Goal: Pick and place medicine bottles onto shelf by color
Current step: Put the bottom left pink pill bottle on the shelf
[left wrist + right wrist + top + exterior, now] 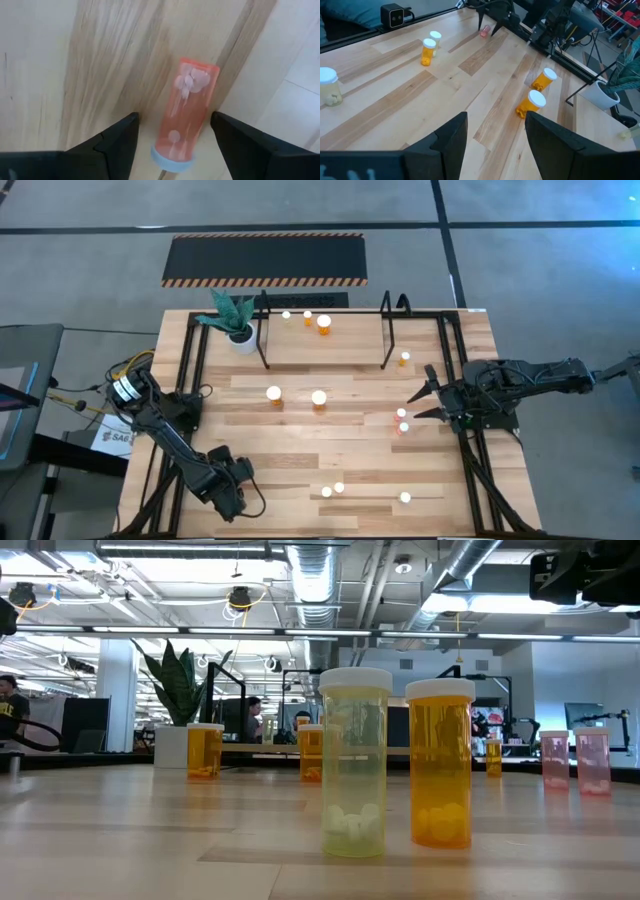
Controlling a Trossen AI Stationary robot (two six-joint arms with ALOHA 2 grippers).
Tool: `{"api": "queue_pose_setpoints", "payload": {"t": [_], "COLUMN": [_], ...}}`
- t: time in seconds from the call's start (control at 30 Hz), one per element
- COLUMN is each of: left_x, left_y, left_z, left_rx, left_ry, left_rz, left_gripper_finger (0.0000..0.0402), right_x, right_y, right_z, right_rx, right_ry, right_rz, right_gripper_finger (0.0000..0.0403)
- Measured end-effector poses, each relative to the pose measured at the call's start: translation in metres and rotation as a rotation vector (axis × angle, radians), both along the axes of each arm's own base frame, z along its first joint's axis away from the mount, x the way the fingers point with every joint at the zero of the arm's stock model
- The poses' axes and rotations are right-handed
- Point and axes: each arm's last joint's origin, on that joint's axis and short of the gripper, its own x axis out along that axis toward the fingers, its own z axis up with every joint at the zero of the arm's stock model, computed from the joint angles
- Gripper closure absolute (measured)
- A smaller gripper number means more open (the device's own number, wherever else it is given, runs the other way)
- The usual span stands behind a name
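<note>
Pink bottle (183, 115) lies flat between my left end effector (172, 137) fingers, spread, not gripping. Off-centre closing could roll it. Right end effector (432, 398) open, empty, right edge.

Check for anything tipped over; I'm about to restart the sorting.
One pink bottle seems to lie on its side on the table, between the left gripper's open fingers. The other bottles in view stand upright.

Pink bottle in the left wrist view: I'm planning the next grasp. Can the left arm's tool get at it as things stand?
Probably yes. The pink bottle already sits between the open fingers of the left tool, with only bare wood around it and nothing blocking.
</note>
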Motion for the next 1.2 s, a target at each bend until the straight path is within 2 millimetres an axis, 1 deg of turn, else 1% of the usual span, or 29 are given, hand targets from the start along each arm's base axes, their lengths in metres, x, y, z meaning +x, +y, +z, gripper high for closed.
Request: {"api": "queue_pose_setpoints", "payload": {"t": [0.17, 0.37, 0.57, 0.73, 0.9, 1.1, 1.2], "left_x": [0.003, 0.013, 0.025, 0.035, 0.040, 0.045, 0.048], "left_y": [0.002, 0.009, 0.014, 0.019, 0.025, 0.031, 0.035], "left_z": [0.000, 0.001, 0.006, 0.008, 0.008, 0.010, 0.011], "left_rx": [-0.015, -0.061, -0.097, -0.154, -0.212, -0.371, -0.407], "left_ry": [0.011, 0.049, 0.081, 0.108, 0.164, 0.293, 0.316], "left_rz": [0.050, 0.167, 0.157, 0.181, 0.140, 0.110, 0.124], "left_gripper_finger": [0.0205, 0.0258, 0.0291, 0.0304, 0.0306, 0.0307, 0.0307], "right_x": [0.000, 0.000, 0.000, 0.000, 0.000, 0.000, 0.000], "right_y": [0.000, 0.000, 0.000, 0.000, 0.000, 0.000, 0.000], "right_z": [0.000, 0.000, 0.000, 0.000, 0.000, 0.000, 0.000], "right_rx": [0.000, 0.000, 0.000, 0.000, 0.000, 0.000, 0.000], "right_ry": [0.000, 0.000, 0.000, 0.000, 0.001, 0.001, 0.001], "right_rz": [0.000, 0.000, 0.000, 0.000, 0.000, 0.000, 0.000], "right_gripper_finger": [0.0180, 0.0180, 0.0180, 0.0180, 0.0180, 0.0180, 0.0180]}}
